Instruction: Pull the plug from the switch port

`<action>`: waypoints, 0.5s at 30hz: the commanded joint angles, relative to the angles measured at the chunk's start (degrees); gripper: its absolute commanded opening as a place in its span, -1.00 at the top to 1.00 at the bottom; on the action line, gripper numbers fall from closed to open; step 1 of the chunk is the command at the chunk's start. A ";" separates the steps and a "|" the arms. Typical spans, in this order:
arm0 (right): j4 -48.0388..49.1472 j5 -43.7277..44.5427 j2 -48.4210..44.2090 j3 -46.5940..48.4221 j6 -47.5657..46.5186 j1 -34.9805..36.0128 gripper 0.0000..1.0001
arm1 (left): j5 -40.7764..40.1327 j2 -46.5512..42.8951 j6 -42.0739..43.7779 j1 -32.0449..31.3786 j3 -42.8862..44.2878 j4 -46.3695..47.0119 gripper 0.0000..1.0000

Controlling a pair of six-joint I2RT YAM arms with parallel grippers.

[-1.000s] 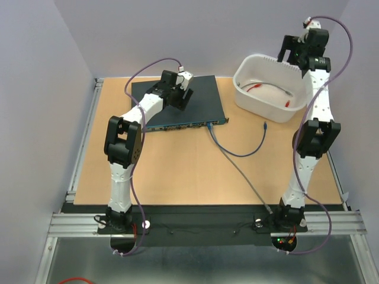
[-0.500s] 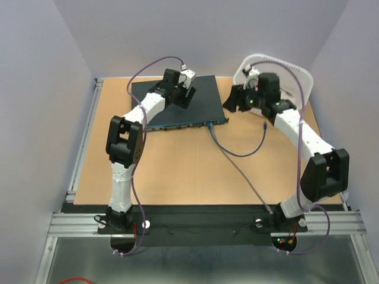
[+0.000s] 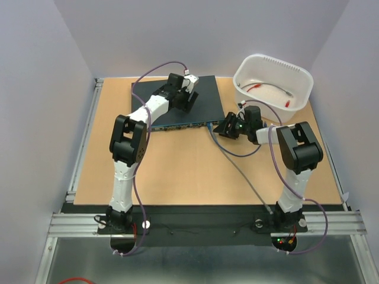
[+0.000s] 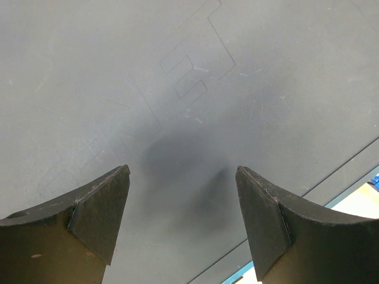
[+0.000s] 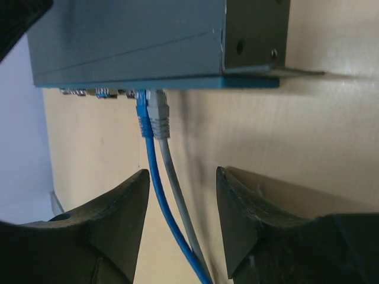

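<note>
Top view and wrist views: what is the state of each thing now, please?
switch: lying flat, two plugs in its ports
blue plug: plugged in
grey plug: plugged in
tub: upright, red cable inside
left gripper: open, over the switch top
right gripper: open, short of the plugs, gripping nothing

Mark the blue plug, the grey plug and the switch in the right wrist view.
blue plug (image 5: 141, 118): right wrist view, middle of its connector body.
grey plug (image 5: 159, 121): right wrist view, middle of its connector body.
switch (image 5: 127, 38): right wrist view, its broad grey face.
</note>
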 commanded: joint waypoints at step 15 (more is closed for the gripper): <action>27.20 -0.38 13.80 7.69 16.67 0.13 0.31 | -0.83 -1.39 0.55 -0.09 -1.96 2.45 -0.67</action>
